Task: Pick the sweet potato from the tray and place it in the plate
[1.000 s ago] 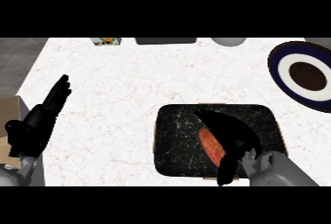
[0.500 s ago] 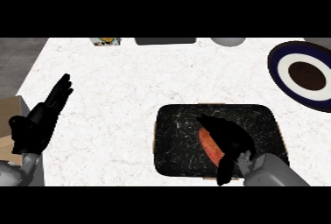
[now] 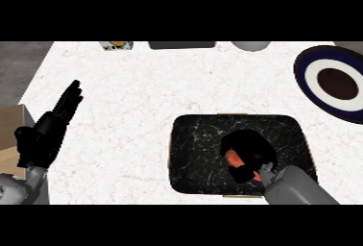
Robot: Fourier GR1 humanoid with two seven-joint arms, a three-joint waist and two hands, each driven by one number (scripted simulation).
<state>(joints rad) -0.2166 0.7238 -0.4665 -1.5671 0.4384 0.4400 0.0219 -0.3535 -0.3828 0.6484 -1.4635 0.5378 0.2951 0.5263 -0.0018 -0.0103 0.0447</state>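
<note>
A small printed box (image 3: 115,45), a dark slab (image 3: 181,45) and a grey bowl (image 3: 251,45) line the counter's (image 3: 142,96) far edge.

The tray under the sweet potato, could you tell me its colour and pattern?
Black tray, flecked with white like marble, seen in the head view.

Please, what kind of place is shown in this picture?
Probably a kitchen counter: a white marbled countertop, a dark tray holding a sweet potato, and a plate near the right edge.
</note>
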